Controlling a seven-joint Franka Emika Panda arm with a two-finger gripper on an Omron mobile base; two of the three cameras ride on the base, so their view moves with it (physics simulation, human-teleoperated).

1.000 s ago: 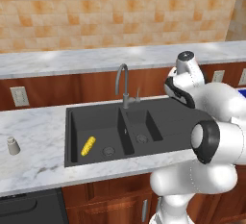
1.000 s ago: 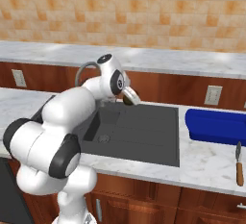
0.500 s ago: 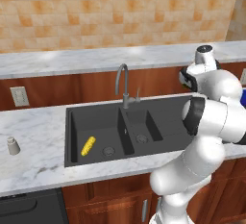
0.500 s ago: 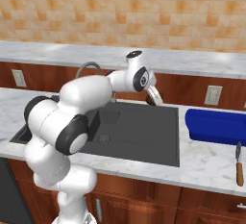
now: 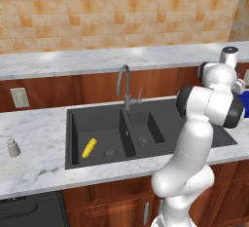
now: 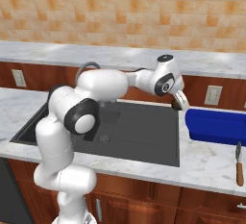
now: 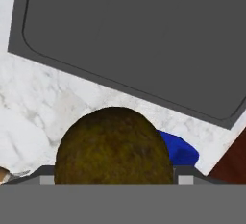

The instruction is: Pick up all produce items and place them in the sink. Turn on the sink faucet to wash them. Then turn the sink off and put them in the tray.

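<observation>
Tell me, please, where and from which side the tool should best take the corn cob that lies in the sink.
Grip the corn cob across its middle, coming straight down from above. It lies flat and slanted on the floor of the wide basin of the sink, well apart from the walls, with the drain just beside it. The jaws should close across its narrow width.

Colours about the kitchen sink

The sink [image 5: 160, 109] is dark grey, the corn [image 5: 89, 147] yellow, the fruit [image 7: 114, 146] mottled olive-brown, the tray [image 6: 216, 126] deep blue. The surface [image 5: 34, 148] is white marble veined grey, the wall [image 5: 97, 11] orange-tan tile, the cabinets [image 6: 139, 204] reddish brown wood, the faucet [image 5: 126, 87] grey, the shaker [image 5: 13, 147] grey-white.
</observation>
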